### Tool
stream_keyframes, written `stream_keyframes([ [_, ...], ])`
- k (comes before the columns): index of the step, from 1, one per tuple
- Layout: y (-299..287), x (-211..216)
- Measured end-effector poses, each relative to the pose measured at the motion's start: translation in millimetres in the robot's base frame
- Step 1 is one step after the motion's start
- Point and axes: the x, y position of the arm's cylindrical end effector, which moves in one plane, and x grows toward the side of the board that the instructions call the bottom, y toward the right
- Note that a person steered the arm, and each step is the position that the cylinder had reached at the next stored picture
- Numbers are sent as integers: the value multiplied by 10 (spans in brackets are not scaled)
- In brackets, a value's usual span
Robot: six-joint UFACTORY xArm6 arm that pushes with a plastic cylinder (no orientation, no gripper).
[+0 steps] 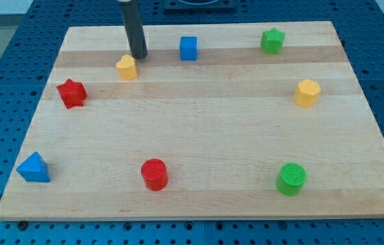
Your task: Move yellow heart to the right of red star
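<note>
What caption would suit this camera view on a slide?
My tip is just behind and to the view's right of the yellow heart, with the red star lower left on the wooden board.

No legible text, labels, numbers or signs anywhere in view.

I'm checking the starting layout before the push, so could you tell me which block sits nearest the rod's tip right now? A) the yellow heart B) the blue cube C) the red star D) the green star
A: my tip stands just up and to the view's right of the yellow heart, much nearer than the blue cube or red star.
</note>
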Motion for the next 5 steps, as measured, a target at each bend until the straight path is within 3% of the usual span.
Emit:
stream_keyframes([
  [1, -211, 145],
  [4, 474, 992],
  [5, 484, 428],
])
